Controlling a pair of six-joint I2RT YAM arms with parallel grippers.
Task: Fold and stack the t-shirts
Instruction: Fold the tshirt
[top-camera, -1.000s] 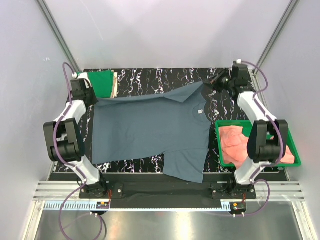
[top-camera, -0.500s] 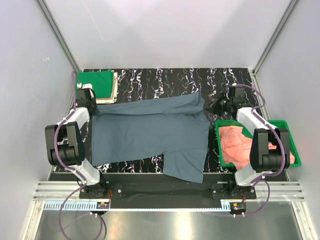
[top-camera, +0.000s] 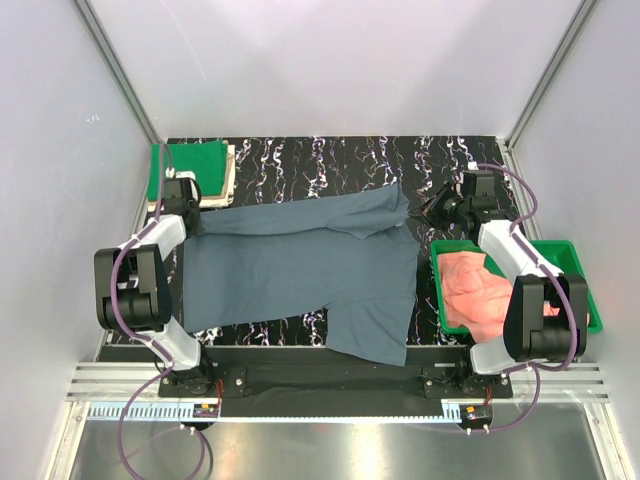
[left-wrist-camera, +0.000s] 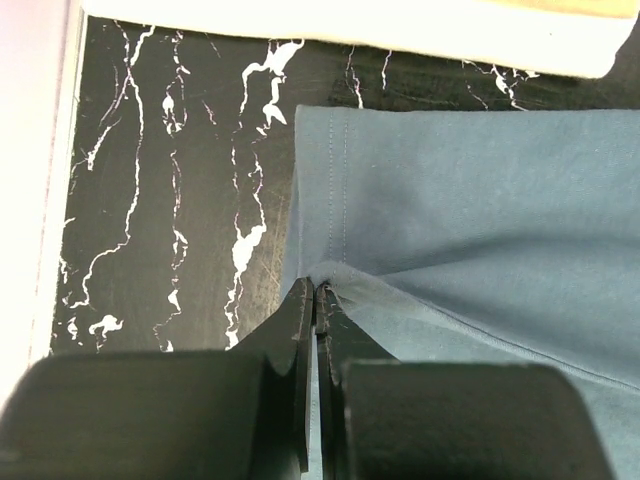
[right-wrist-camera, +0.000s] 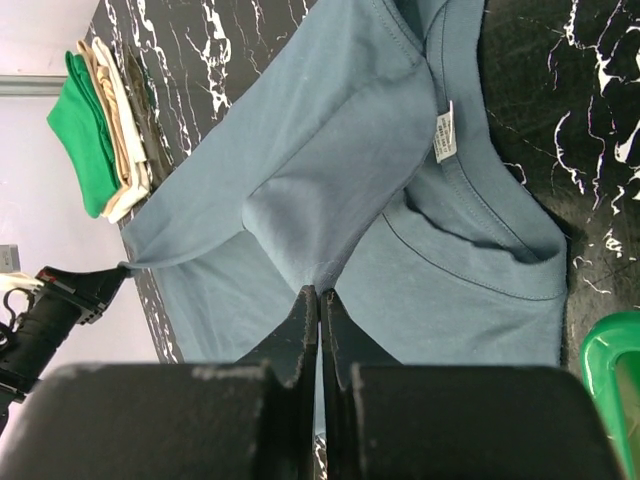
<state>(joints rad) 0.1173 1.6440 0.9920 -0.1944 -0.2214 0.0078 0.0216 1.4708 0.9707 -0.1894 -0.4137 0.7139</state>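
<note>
A slate blue-grey t-shirt (top-camera: 300, 265) lies spread across the black marbled table, its far edge folded over toward the near side. My left gripper (top-camera: 196, 220) is shut on the shirt's far left corner; the left wrist view shows cloth (left-wrist-camera: 450, 200) pinched at my left gripper's (left-wrist-camera: 316, 290) tips. My right gripper (top-camera: 428, 211) is shut on the shirt by the collar; a bunched fold (right-wrist-camera: 320, 200) rises into my right gripper's (right-wrist-camera: 320, 292) closed tips. Folded green (top-camera: 192, 165) and beige (top-camera: 229, 178) t-shirts are stacked at the far left. Salmon-pink t-shirts (top-camera: 478, 290) lie in the tray.
The green plastic tray (top-camera: 592, 310) sits at the right edge of the table, close to the right arm. The folded stack (right-wrist-camera: 95, 140) lies just beyond the left gripper. One sleeve (top-camera: 372, 335) hangs toward the table's near edge. White walls close in on the table.
Both grippers have carried the shirt's far edge toward the near side and lowered it, so the side edge now lies folded over the body. Over the last half second they barely moved.
</note>
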